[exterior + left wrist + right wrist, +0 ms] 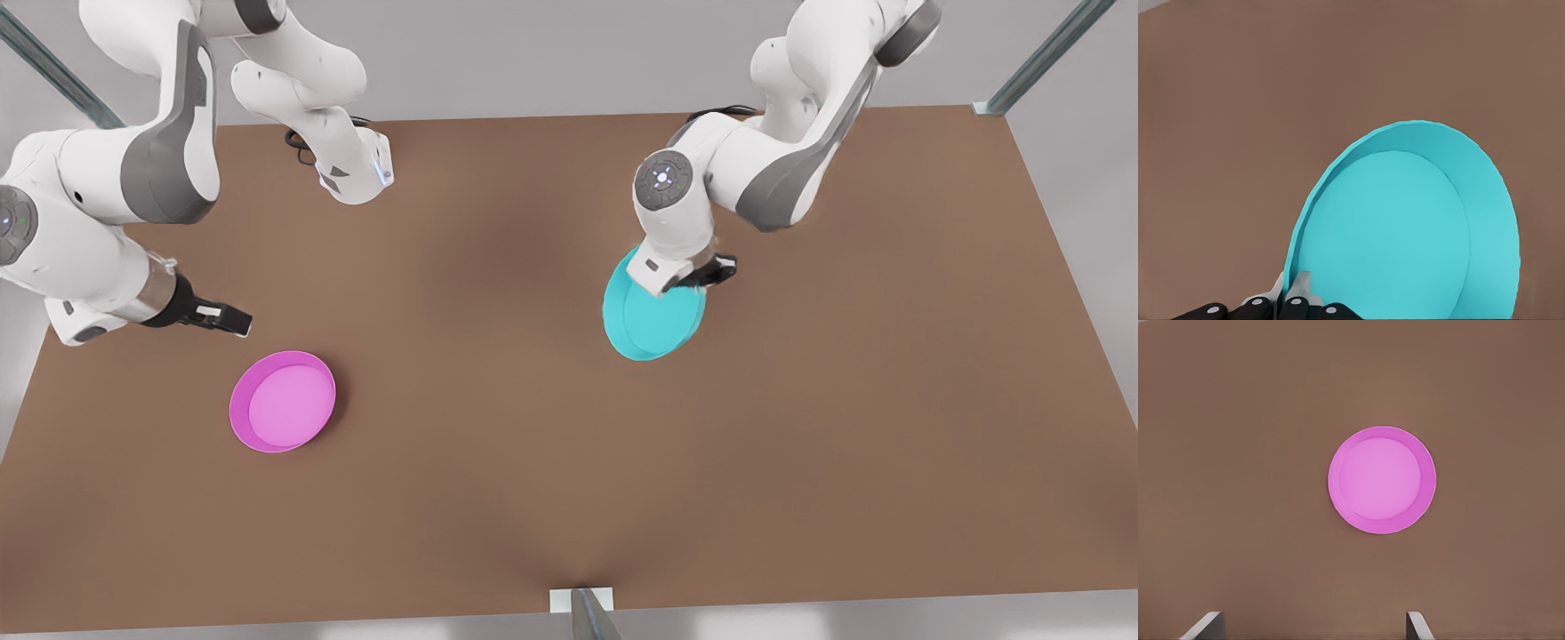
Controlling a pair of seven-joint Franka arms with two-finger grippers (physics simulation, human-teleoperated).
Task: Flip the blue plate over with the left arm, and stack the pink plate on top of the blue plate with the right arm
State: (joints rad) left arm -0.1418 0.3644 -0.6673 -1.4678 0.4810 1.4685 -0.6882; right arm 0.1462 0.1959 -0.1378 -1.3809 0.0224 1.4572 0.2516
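Nearest the camera in the front view, the pink plate [283, 401] is lying flat on the brown table [569, 498], hollow side up, toward the table's edge on the front view's left. Well apart from it, the blue plate [653, 311] is being held tilted on its rim, lifted off flat, nearer the table's far edge and toward the front view's right.

The left wrist view is showing what the front view is hiding: the left gripper [1290, 293] is clamped on the blue plate's [1405, 233] rim, one finger on each face of the thin edge, with the plate's face turned toward that camera. In the front view the left gripper [702, 274] is sitting at the plate's far rim, largely covered by the left arm [765, 151].

The right gripper [233, 318] is hovering above the table just beyond the pink plate, not touching it, on the right arm [98, 213]. The right wrist view is looking straight down on the pink plate [1381, 480], its rim appearing as a full circle, with the two fingertips [1205, 627] standing wide apart and holding nothing.
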